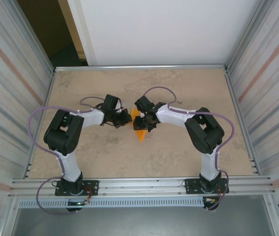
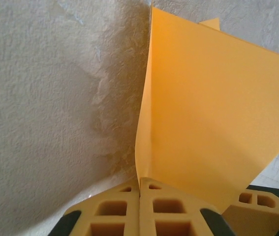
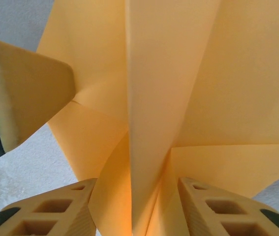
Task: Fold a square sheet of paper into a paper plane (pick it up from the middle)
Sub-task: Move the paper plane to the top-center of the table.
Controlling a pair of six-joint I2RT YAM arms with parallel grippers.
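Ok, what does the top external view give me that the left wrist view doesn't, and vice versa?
Top external gives the layout: left gripper and right gripper meeting from opposite sides at the bright orange folded paper sheet, its pointed tip toward the arm bases. Left wrist gives the grip: the left gripper's fingers shut together on the sheet, a flap rising from between them. Both share the sheet and the beige mottled table.

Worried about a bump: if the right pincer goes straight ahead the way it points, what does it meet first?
The folded orange paper, which stands between the right pincer fingers. Close behind it looks to be the left pincer, though depth is unclear.
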